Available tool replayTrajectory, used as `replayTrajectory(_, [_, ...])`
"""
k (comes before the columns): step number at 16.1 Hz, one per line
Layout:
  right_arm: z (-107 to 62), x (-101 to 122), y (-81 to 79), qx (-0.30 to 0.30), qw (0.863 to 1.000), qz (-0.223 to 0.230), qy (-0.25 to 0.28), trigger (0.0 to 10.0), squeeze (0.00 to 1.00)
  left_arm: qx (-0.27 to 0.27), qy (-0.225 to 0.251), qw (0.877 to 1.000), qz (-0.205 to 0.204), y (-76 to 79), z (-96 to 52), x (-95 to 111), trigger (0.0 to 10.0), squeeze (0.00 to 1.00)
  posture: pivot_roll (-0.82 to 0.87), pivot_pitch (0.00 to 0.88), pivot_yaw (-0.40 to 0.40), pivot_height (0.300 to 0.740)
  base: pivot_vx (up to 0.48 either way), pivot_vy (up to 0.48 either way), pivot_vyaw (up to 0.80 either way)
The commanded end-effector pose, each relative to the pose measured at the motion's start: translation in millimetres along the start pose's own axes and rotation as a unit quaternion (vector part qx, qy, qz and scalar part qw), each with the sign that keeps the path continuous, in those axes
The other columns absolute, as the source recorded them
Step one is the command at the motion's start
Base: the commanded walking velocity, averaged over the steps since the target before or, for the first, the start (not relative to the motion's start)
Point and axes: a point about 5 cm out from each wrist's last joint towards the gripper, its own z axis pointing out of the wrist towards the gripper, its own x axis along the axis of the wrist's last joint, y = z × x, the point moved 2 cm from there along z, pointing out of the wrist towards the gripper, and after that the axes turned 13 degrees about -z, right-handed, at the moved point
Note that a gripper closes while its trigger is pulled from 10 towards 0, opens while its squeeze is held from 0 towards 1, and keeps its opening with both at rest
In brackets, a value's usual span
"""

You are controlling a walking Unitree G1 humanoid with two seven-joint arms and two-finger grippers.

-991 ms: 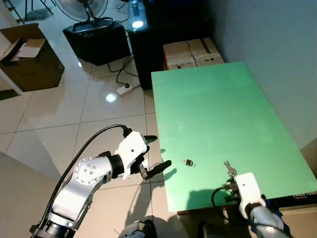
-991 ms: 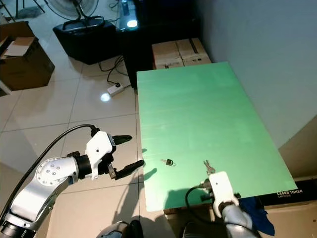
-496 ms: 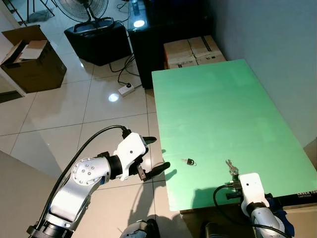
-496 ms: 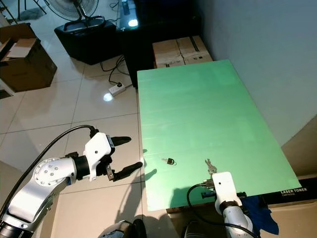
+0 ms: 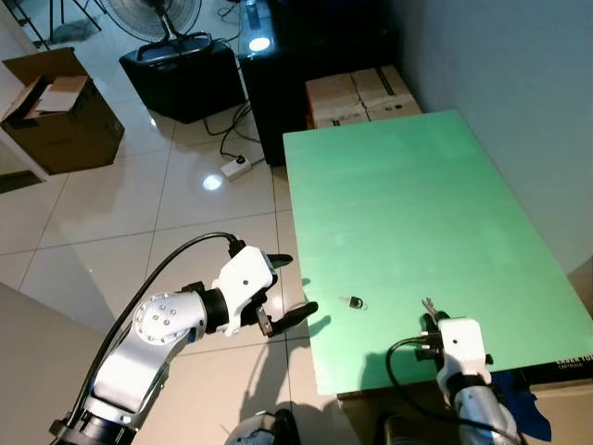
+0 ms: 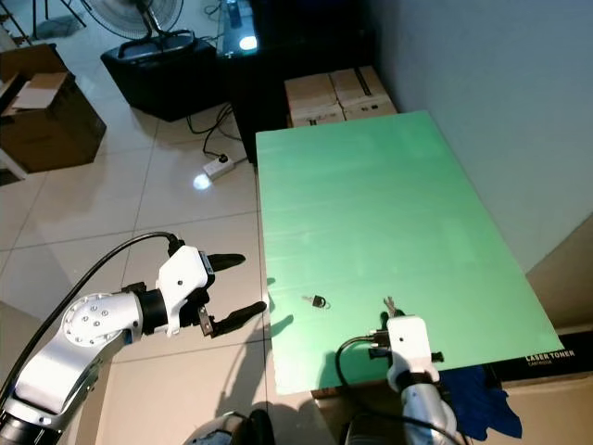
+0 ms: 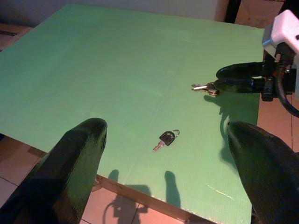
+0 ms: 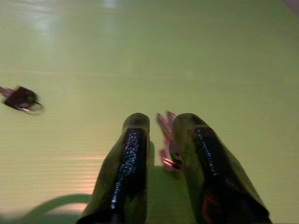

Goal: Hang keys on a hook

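An open cardboard box (image 5: 57, 111) sits on the tiles, its contents too small to make out; on the green table (image 5: 408, 213) the right gripper (image 7: 219, 79) is slightly open over the silver keys (image 7: 203, 87) near the front edge. The left wrist view also catches a small black key (image 7: 166, 138) lying apart from them; the left gripper (image 5: 295, 286) hangs spread wide beside the table.
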Motion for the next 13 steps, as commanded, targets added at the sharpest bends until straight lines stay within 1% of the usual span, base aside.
replayTrajectory(1, [-1.8, 4, -9.4, 0.006, 1.0, -0.001, 0.01, 10.0, 1.0, -0.002, -0.004, 1.0, 0.006, 0.2, -1.9, 1, 10.0, 0.0, -0.02, 0.126, 0.17, 0.74, 0.0, 0.0, 0.0])
replayTrajectory(2, [-1.2, 4, -10.9, 0.007, 1.0, -0.003, 0.007, 10.0, 1.0, -0.002, -0.004, 1.0, 0.006, 0.2, -1.8, 1, 10.0, 0.0, -0.02, 0.127, 0.17, 0.74, 0.0, 0.0, 0.0])
replayTrajectory(4, [2.9, -5, -14.4, 0.009, 0.999, -0.007, -0.036, 10.0, 1.0, -0.002, -0.004, 1.0, 0.005, -0.2, -1.4, 1, 10.0, 0.0, -0.02, 0.125, 0.169, 0.74, 0.0, 0.0, 0.0])
replayTrajectory(5, [3.8, -8, -15.1, 0.01, 0.999, -0.01, -0.048, 10.0, 1.0, -0.002, -0.004, 1.0, 0.005, -0.4, -1.4, 1, 10.0, 0.0, -0.02, 0.127, 0.17, 0.74, 0.0, 0.0, 0.0])
replayTrajectory(6, [5.6, -14, -11.8, -0.004, 0.997, -0.022, -0.074, 10.0, 1.0, -0.002, -0.004, 1.0, 0.006, -0.5, -1.5, 1, 10.0, 0.0, -0.02, 0.127, 0.168, 0.74, 0.0, 0.0, 0.0])
replayTrajectory(7, [6.1, -16, -8.1, -0.015, 0.996, -0.03, -0.079, 10.0, 0.85, -0.002, -0.004, 1.0, 0.006, -0.6, -1.6, 1, 10.0, 0.0, -0.02, 0.129, 0.167, 0.74, 0.0, 0.0, 0.0])
replayTrajectory(8, [6.7, -16, -3.6, -0.027, 0.995, -0.043, -0.082, 10.0, 0.0, -0.001, -0.004, 1.0, 0.006, -0.9, -1.9, 2, 10.0, 0.0, -0.02, 0.13, 0.168, 0.74, 0.0, 0.0, 0.0])
replayTrajectory(9, [8.1, -17, -2.5, -0.027, 0.995, -0.055, -0.084, 10.0, 0.0, -0.003, -0.004, 1.0, 0.006, -0.1, -1.1, 2, 10.0, 0.0, -0.02, 0.13, 0.169, 0.74, 0.0, 0.0, 0.0])
replayTrajectory(10, [9.0, -17, -2.2, -0.028, 0.994, -0.057, -0.084, 10.0, 0.0, -0.004, -0.003, 1.0, 0.006, 0.2, -0.5, 2, 10.0, 0.0, -0.02, 0.13, 0.167, 0.74, 0.0, 0.0, 0.0])
replayTrajectory(13, [9.7, -18, 0.0, -0.042, 0.994, -0.046, -0.093, 10.0, 0.0, -0.004, -0.002, 1.0, 0.005, 1.0, -0.8, 2, 10.0, 0.0, -0.01, 0.131, 0.163, 0.74, 0.0, 0.0, 0.0])
